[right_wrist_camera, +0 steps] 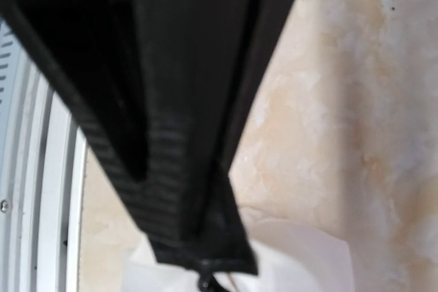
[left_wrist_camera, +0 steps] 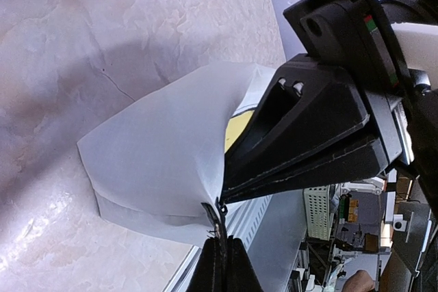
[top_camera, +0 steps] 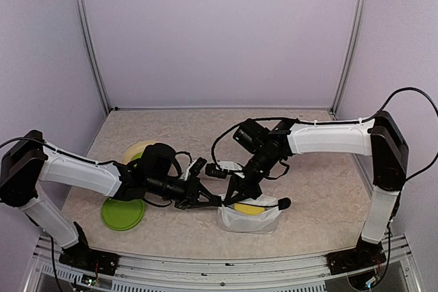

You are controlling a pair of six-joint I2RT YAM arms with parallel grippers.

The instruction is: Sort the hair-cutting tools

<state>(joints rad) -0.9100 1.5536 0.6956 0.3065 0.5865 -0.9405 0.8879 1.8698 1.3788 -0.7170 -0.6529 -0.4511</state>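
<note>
Green plate (top_camera: 123, 214) overhead only; white pouch (top_camera: 248, 221) in every view.

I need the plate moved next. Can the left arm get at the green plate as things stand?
Probably not yet. The left gripper is shut on the end of the pouch, so it must let go first. The plate lies beside that arm's forearm, with nothing on its visible part.

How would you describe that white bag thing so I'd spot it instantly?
Look at the table, near its front edge, where the left gripper and right gripper meet. The white pouch sits there: soft, something yellow inside, unlike the flat round green plate to its left.
</note>
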